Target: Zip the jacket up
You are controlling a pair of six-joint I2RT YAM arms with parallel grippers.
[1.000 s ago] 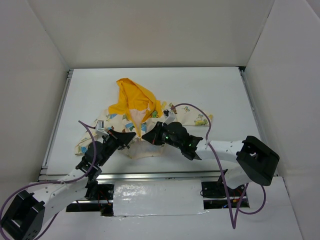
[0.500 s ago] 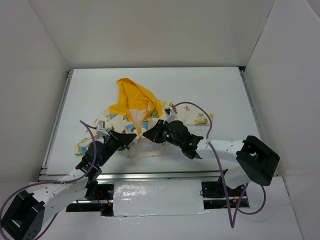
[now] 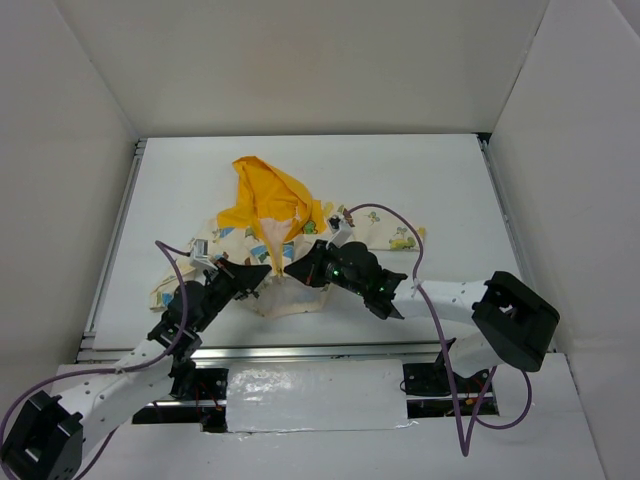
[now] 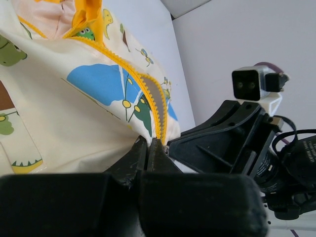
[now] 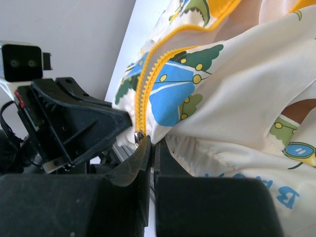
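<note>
The jacket [image 3: 300, 235] lies on the white table, cream with cartoon prints, its yellow hood [image 3: 262, 192] toward the back. Both grippers meet at its bottom hem. My left gripper [image 3: 264, 272] is shut on the hem edge beside the yellow zipper teeth [image 4: 147, 94]; in the left wrist view its tips [image 4: 148, 143] pinch the fabric. My right gripper [image 3: 293, 268] is shut on the hem of the other front panel [image 5: 153, 142], right next to the silver zipper slider [image 5: 138, 137]. The zipper [image 5: 150, 74] is open above the hem.
The jacket's sleeves spread left [image 3: 175, 285] and right [image 3: 400, 238]. White walls enclose the table [image 3: 420, 180] on three sides. A purple cable [image 3: 385, 215] loops over the right sleeve. The two grippers almost touch each other.
Both grippers have stayed clamped at the hem. The left arm's rear links have shifted slightly; the jacket has barely moved.
</note>
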